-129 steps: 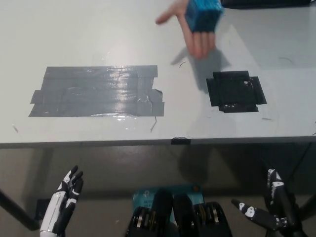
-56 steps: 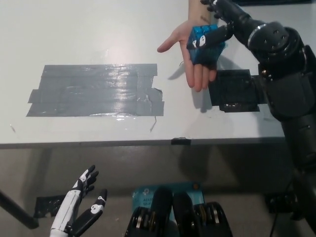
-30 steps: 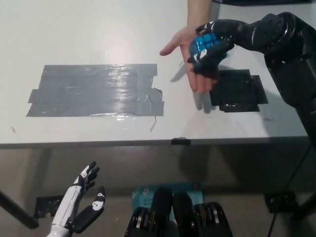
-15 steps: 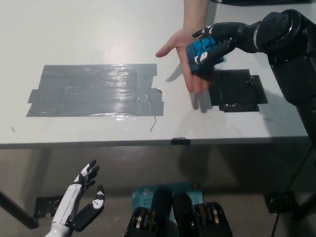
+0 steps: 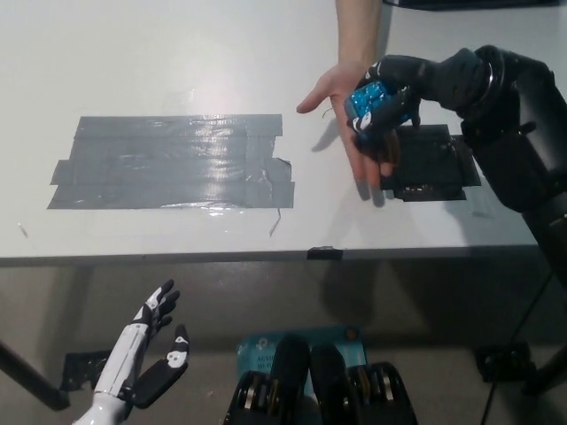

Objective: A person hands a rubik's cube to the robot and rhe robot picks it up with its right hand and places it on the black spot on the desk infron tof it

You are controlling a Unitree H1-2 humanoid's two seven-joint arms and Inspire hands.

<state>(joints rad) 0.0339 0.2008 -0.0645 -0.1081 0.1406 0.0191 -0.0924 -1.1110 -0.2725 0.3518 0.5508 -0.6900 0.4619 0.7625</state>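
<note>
The person's hand (image 5: 354, 111) lies palm-up just beside the black spot (image 5: 431, 161), its fingertips seemingly overlapping the spot's left edge. The right hand (image 5: 390, 93) hangs over that edge. The spot's right part lies bare.

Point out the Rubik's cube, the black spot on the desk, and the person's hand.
Rubik's cube (image 5: 372, 99): head view, on its blue top face between the black fingers.
Black spot (image 5: 438, 164): head view, on its uncovered middle.
Person's hand (image 5: 341, 88): head view, on the open palm.
</note>
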